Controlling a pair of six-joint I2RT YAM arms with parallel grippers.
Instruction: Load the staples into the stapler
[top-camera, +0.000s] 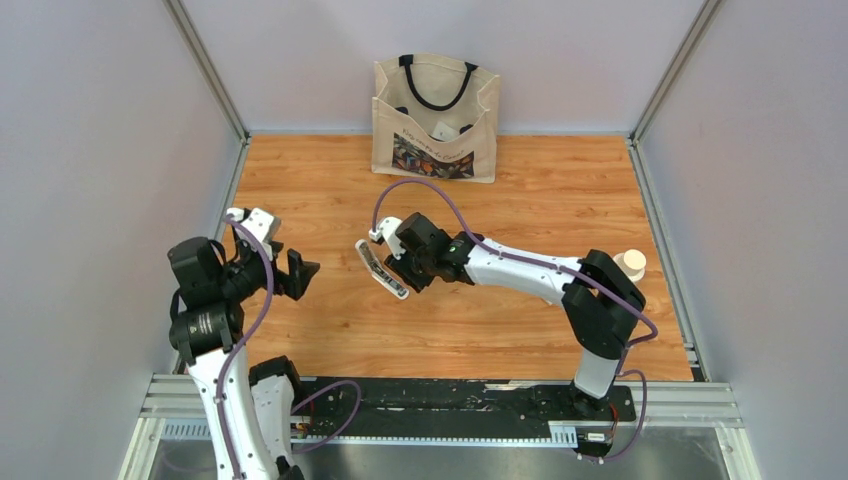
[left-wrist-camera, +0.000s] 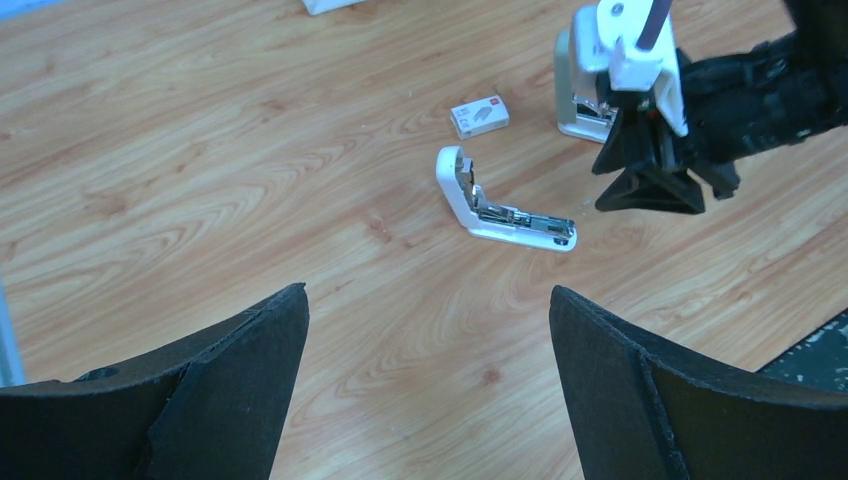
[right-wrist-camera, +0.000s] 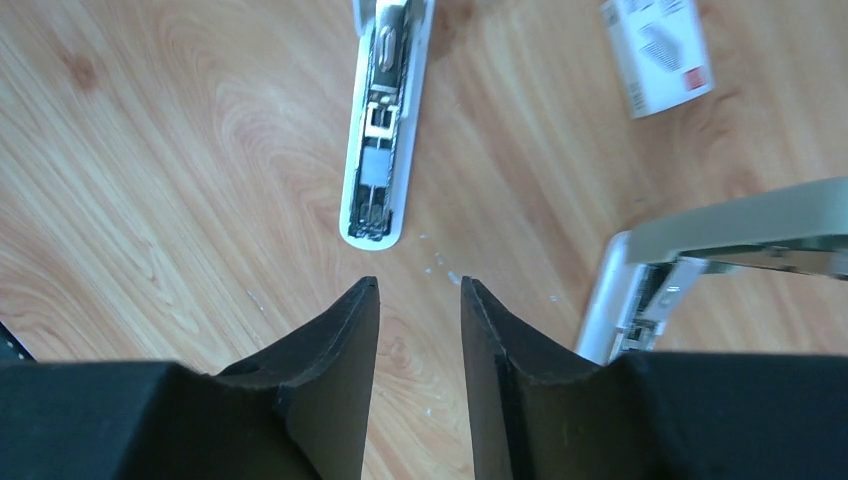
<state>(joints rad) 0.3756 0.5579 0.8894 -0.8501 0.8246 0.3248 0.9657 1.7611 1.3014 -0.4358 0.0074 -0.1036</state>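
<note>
A white stapler (right-wrist-camera: 385, 130) lies flipped open on the wooden table, its metal magazine facing up; it also shows as the stapler (left-wrist-camera: 500, 205) and the stapler (top-camera: 383, 270). My right gripper (right-wrist-camera: 418, 285) hovers just short of its near end, jaws a narrow gap apart with nothing between them. The staples cannot be made out as a separate strip. My left gripper (left-wrist-camera: 428, 291) hangs wide open and empty at the left, well away from the stapler.
A small white staple box (right-wrist-camera: 658, 50) lies beyond the stapler. A second stapler (right-wrist-camera: 720, 250), grey-white and part open, stands to the right of my right gripper. A tote bag (top-camera: 435, 118) stands at the back wall and a white cup (top-camera: 630, 263) at the right edge.
</note>
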